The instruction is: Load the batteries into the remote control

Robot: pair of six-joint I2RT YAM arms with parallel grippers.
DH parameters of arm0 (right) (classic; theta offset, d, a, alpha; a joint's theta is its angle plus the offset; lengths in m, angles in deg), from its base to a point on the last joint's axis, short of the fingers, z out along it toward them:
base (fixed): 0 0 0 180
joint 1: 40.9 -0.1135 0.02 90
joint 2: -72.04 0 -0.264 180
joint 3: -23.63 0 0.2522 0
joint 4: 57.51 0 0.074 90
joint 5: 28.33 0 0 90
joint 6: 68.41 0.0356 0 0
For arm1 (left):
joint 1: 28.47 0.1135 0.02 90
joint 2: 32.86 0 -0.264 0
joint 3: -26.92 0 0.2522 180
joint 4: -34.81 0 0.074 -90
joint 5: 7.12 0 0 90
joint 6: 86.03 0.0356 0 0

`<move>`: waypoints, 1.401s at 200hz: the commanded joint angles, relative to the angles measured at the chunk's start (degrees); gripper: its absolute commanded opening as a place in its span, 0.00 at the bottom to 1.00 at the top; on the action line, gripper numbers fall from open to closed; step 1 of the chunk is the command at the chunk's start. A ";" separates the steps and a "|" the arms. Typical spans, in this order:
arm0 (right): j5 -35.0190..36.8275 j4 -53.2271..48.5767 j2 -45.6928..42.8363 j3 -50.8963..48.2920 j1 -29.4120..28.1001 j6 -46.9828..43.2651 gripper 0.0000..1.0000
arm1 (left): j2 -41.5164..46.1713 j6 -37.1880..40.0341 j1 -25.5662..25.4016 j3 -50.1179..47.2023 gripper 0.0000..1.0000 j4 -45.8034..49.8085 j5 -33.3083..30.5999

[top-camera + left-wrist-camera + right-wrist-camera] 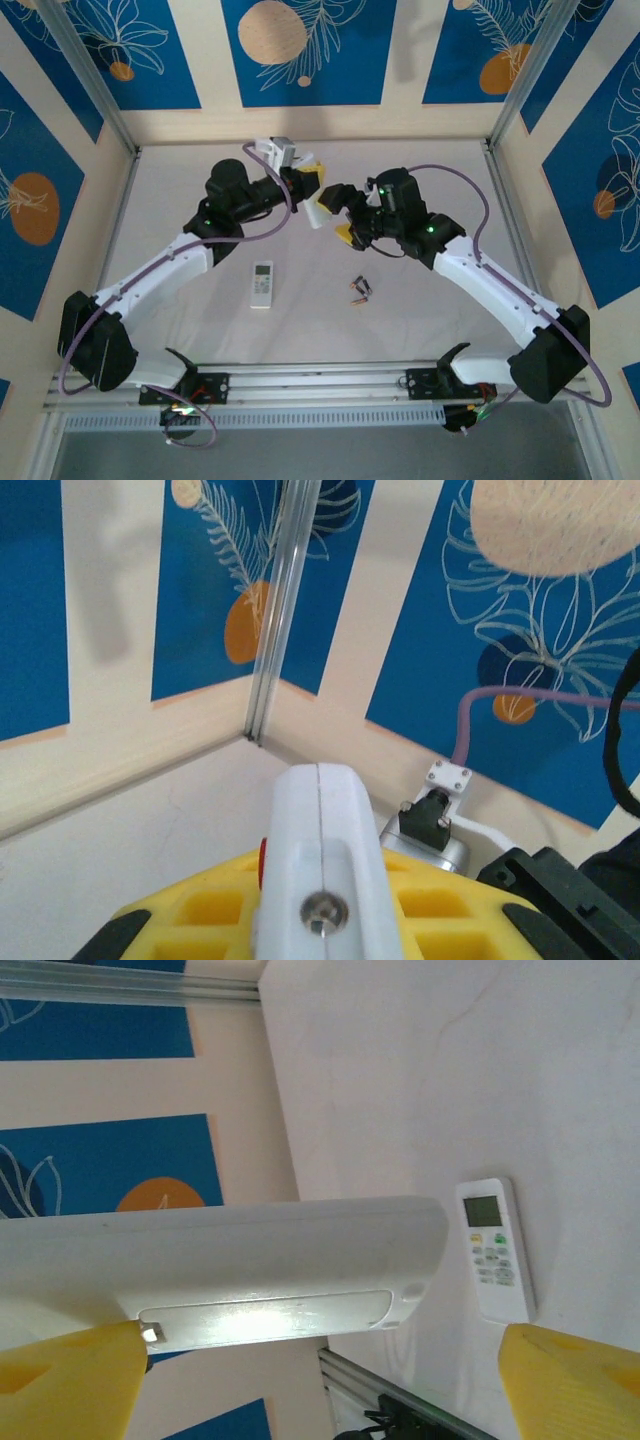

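The left end effector point(308, 185) is pressed together on a white remote point(230, 1260), holding it up off the counter point(440, 310) with its back turned toward the right wrist camera, so the long battery cover point(265, 1318) faces the other arm. The right end effector point(320, 1390) is spread wide and carries nothing; one yellow finger point(70, 1385) sits just beside the cover's end, the other well off to the far side.

The step in hand looks like getting that cover off. To do it well, the right fingers should meet the cover near its latch end and push along the remote's length, not across it, while the left grip stays firm so the body does not twist or slip. Pressing hard sideways could lever the remote out of the left fingers.

The batteries point(360, 290) lie together on the counter, in front of the right arm and apart from a second remote point(495, 1250) lying face up
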 commanded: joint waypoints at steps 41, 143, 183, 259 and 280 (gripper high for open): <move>1.42 -9.97 4.71 -2.46 0.71 2.29 0.84 | 1.47 6.63 -2.29 1.20 0.00 -0.82 -0.08; -2.32 -8.02 4.71 -5.50 0.98 1.22 0.83 | -0.36 7.48 1.65 0.18 0.00 5.33 -5.99; -6.21 7.95 -0.12 -8.79 0.15 -2.69 0.97 | -0.75 4.73 2.19 -0.09 0.00 4.22 -3.36; -6.85 13.65 2.08 -5.16 0.31 1.26 0.91 | -1.26 1.49 2.22 0.00 0.00 1.80 -0.87; -7.21 13.88 3.51 -4.93 0.28 2.59 0.84 | -1.07 1.19 2.21 0.13 0.00 1.43 0.17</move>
